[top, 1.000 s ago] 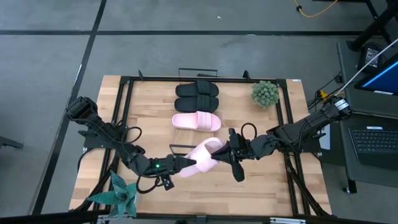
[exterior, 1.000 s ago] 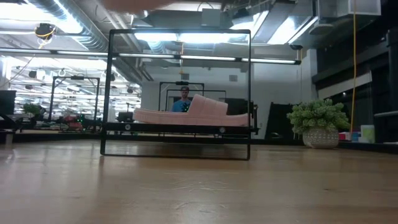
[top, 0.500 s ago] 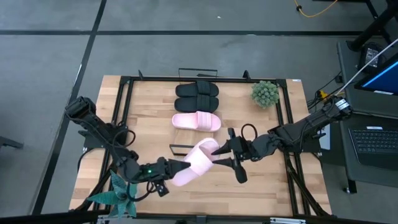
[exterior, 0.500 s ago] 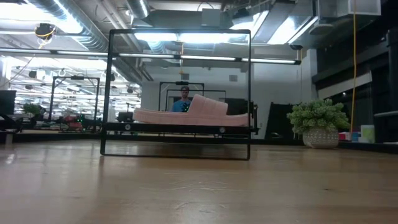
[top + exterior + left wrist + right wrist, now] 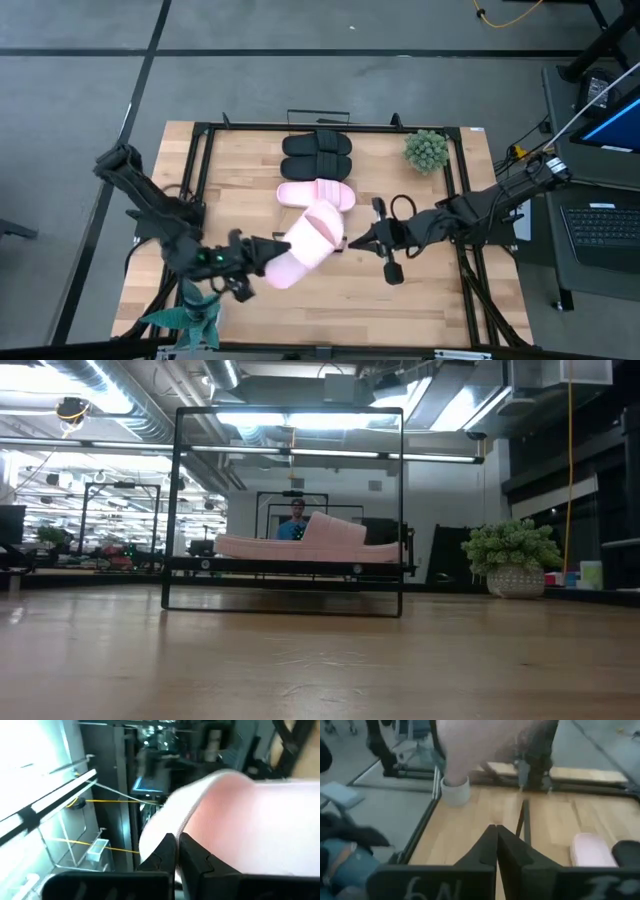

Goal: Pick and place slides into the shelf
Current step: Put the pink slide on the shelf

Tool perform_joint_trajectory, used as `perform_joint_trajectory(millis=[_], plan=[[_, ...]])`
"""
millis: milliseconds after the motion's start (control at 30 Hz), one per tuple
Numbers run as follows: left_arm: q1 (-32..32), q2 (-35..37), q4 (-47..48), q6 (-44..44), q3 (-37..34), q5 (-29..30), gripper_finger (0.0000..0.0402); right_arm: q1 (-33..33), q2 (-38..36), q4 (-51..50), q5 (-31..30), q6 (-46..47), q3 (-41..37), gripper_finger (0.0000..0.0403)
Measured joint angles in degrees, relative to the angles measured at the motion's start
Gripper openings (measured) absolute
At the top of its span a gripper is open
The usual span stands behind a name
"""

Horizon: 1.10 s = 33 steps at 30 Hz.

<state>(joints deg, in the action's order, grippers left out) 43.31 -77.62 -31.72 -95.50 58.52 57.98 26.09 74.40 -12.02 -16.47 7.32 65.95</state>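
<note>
Transfer underway: we see the left gripper (image 5: 262,255) clamped on the heel of a light pink slide (image 5: 300,243), lifting it toward the light-wood shelf (image 5: 292,221), where its pink mate (image 5: 316,194) and two matte black slides (image 5: 317,153) lie. The right gripper (image 5: 352,242), closed and empty, waits beside.

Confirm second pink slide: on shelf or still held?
Held. The second light pink open-toe slide hangs tilted from the shut left hand, overlapping the shelved pink slide.
</note>
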Motion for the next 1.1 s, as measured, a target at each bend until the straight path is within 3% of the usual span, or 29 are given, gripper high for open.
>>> perform_joint_trajectory(millis=[200, 400, 600, 700, 900, 1000, 1100], plan=[[-0.9, 6.5, 12.1, 6.2, -0.3, -3.7, 0.0, 0.0, -0.9, -5.0, -1.9, 1.5, 0.3, 0.0006], [-5.1, 15.5, 28.9, 14.3, -0.3, -15.9, 0.0, -0.6, -0.9, -6.5, -2.4, -0.5, 0.1, 0.0004], [-13.7, 22.7, 37.4, 17.1, -0.3, -27.5, 0.0, -2.7, -0.9, -9.5, -3.2, -1.9, 0.1, 0.0002], [-18.7, 23.9, 42.8, 19.3, -0.3, -34.1, 0.0, -4.0, -0.9, -10.6, -8.5, -2.9, 0.2, 0.0002], [-27.5, 23.3, 45.5, 22.6, -0.3, -42.2, 0.0, -9.5, -2.2, -15.9, -9.6, -4.9, 0.2, 0.0001], [-32.0, 22.5, 46.7, 26.0, -0.3, -46.4, 0.0, -13.5, -3.8, -15.3, -8.1, -6.5, -1.2, 0.0001], [-35.8, 22.0, 46.8, 26.7, -0.3, -50.8, 0.0, -18.3, -7.9, -8.2, -2.1, -10.2, -6.0, 0.0001]])
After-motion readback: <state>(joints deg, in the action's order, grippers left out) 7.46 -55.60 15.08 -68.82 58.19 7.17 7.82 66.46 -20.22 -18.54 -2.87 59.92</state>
